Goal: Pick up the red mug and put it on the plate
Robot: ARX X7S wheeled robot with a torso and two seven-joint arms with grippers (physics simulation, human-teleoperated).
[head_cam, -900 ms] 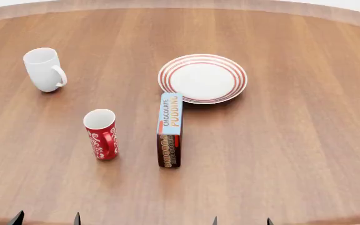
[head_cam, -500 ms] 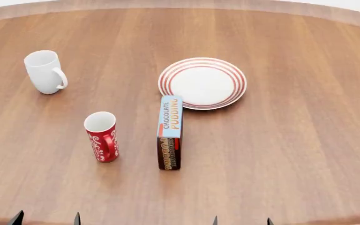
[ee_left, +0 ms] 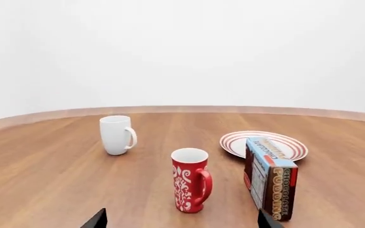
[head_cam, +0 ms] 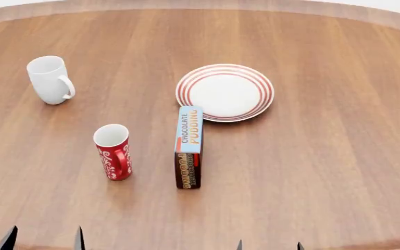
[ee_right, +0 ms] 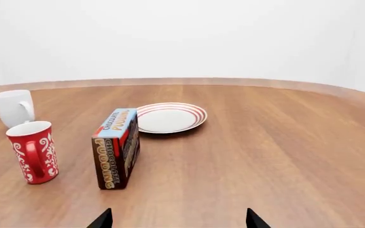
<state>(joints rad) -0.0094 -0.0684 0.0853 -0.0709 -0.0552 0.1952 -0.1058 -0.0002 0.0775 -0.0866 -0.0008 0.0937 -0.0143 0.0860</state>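
Observation:
The red mug (head_cam: 113,151) with a white floral pattern stands upright on the wooden table, left of centre, handle toward me; it also shows in the left wrist view (ee_left: 191,180) and the right wrist view (ee_right: 33,151). The plate (head_cam: 225,92), white with red rings, lies beyond it to the right; it also shows in the left wrist view (ee_left: 264,144) and the right wrist view (ee_right: 168,117). My left gripper (head_cam: 44,240) is open and empty at the near table edge, short of the mug. My right gripper (head_cam: 268,245) is open and empty at the near edge.
A chocolate pudding box (head_cam: 189,146) stands on its long edge between the red mug and the plate. A plain white mug (head_cam: 49,79) stands at the far left. The round table's rim (head_cam: 200,5) curves along the back.
The head view shifted slightly at first, moving the objects down in frame. The left gripper's fingertips have since moved a little left and higher into view. The objects have not moved.

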